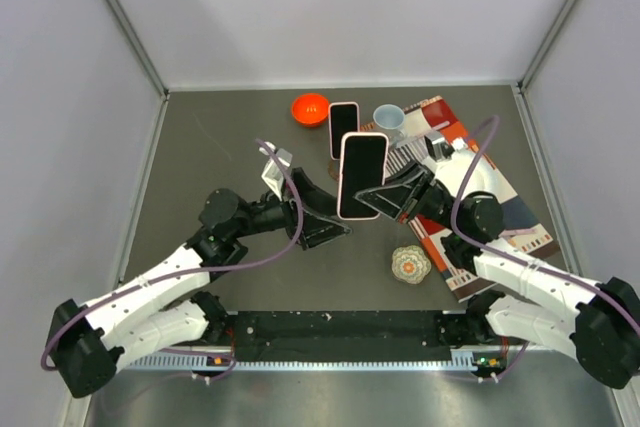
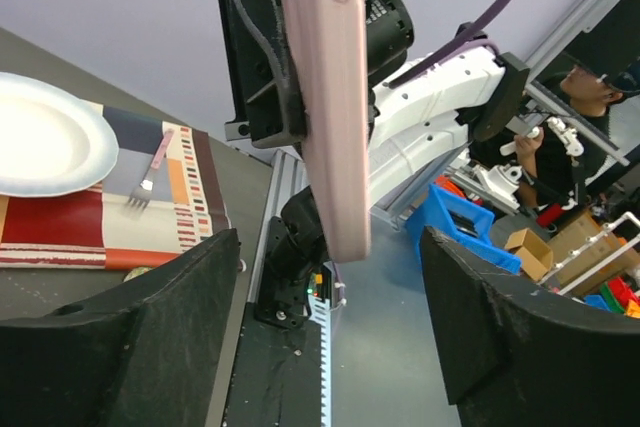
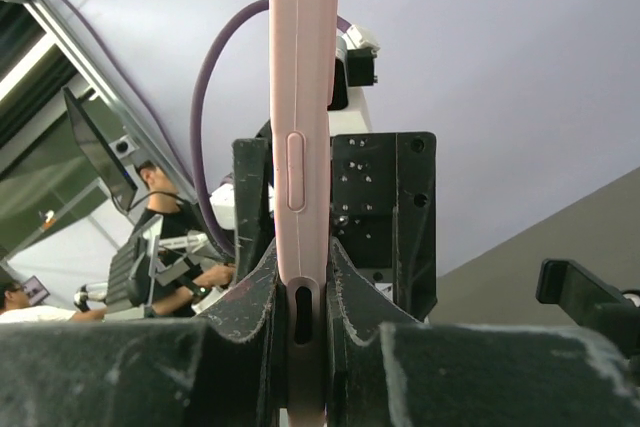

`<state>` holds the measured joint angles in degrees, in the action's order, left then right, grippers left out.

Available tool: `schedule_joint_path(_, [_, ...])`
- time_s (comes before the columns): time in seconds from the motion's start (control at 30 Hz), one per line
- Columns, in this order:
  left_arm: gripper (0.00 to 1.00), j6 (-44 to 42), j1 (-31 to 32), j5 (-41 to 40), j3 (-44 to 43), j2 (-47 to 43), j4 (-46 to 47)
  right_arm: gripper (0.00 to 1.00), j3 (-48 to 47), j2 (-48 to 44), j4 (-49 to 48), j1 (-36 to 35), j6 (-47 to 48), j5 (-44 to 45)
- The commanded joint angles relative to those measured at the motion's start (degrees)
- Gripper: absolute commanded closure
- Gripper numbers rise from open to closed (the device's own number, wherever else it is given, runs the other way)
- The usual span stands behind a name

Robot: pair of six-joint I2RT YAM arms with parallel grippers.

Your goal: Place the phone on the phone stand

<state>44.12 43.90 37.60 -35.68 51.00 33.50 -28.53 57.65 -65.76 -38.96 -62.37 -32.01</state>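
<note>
The phone point(image 1: 362, 175), in a pink case with a dark screen, is held upright in the air over the table's middle. My right gripper point(image 1: 380, 197) is shut on its lower edge; in the right wrist view the fingers point(image 3: 245, 292) clamp both faces of the phone point(image 3: 303, 97). My left gripper point(image 1: 335, 230) is open just left of and below the phone. In the left wrist view the phone's edge point(image 2: 330, 97) hangs above the gap between my left gripper's point(image 2: 330, 257) wide-apart fingers. A dark, pale-rimmed slab point(image 1: 343, 130) stands behind on a brownish base; I cannot tell if it is the stand.
An orange bowl point(image 1: 310, 108) and a pale blue cup point(image 1: 389, 121) sit at the back. A patterned mat point(image 1: 500, 202) lies under the right arm, with a white plate point(image 2: 50, 142) and a fork point(image 2: 148, 182). A flower-shaped dish point(image 1: 410, 264) lies near the front.
</note>
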Motion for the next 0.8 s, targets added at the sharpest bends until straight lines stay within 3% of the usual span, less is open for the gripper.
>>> schedule_joint_path(0.0, [0.26, -1.84, 1.28, -4.38, -1.67, 1.12, 6.31, 1.00, 0.67, -1.31, -10.46, 0.11, -2.59, 1.60])
schedule_joint_path(0.3, [0.41, 2.19, 1.54, -5.53, -2.81, 4.89, 10.88, 1.00, 3.31, -2.19, -10.18, -1.73, 0.05, 4.50])
schedule_joint_path(0.4, [0.54, 3.78, 1.80, -3.43, -3.43, 6.56, 14.49, 1.00, 3.57, -2.01, -10.97, -2.08, 0.05, 5.20])
schedule_joint_path(0.43, [0.65, 3.78, 1.98, -3.33, -3.60, 6.65, 14.67, 1.00, 3.66, -2.01, -10.97, -2.26, -0.03, 5.64])
schedule_joint_path(0.5, [0.75, 2.82, 2.07, -3.24, -4.22, 6.48, 12.83, 1.00, 3.84, -2.54, -10.36, -2.44, 0.23, 5.82])
schedule_joint_path(0.53, [0.88, 2.47, 2.07, -3.24, -4.31, 6.30, 12.21, 1.00, 3.75, -2.63, -9.66, -2.52, 0.49, 5.82])
schedule_joint_path(0.63, [1.00, -0.51, 2.16, -4.28, -4.66, 4.90, 7.83, 1.00, 3.57, -4.20, -5.63, -2.70, 1.46, 5.82])
schedule_joint_path(0.73, [1.00, -8.24, 2.16, -5.96, -6.76, 2.00, -5.51, 0.69, 2.00, -9.02, 7.88, -2.70, 7.42, 4.16])
schedule_joint_path(0.77, [1.00, -12.35, 2.16, -6.31, -7.20, 0.34, -8.42, 0.51, 0.95, -10.44, 13.84, -2.35, 10.05, 3.02])
